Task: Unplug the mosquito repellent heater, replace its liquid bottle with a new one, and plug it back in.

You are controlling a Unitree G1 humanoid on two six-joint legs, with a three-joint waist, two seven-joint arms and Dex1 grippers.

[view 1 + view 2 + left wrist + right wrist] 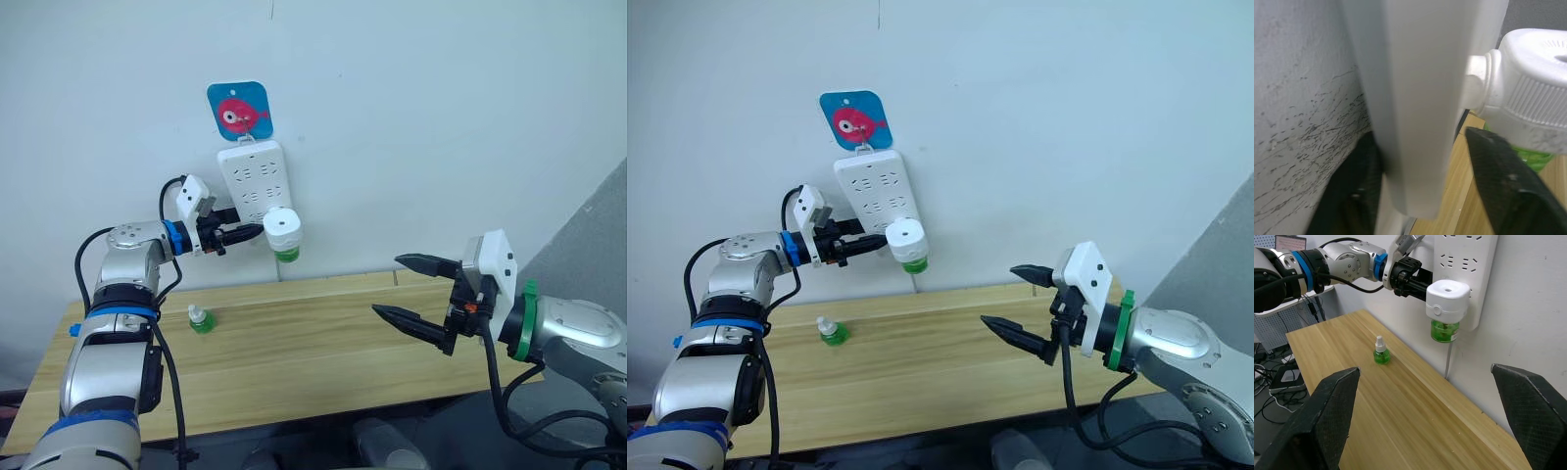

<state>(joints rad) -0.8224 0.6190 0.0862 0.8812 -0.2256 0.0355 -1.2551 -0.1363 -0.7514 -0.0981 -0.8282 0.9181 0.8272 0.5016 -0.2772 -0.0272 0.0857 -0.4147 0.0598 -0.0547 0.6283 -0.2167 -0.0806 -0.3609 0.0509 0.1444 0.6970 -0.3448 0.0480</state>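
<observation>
Right hand [409, 290] spread, heater [284, 229] beside left hand [257, 233]

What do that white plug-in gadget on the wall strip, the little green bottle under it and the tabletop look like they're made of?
The mosquito repellent heater looks like glossy white moulded plastic, with ribbed sides and soft highlights. Its liquid bottle seems translucent green plastic, possibly glass; light passes through it. The table looks like pale wood or wood-grain laminate, with long streaks and a matte surface.

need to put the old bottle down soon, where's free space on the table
Most of the wooden table is bare: the wide stretch between the capped green bottle and the right gripper is free. It is clear by the wall too; the left gripper and the heater on the power strip are well above it.
</observation>
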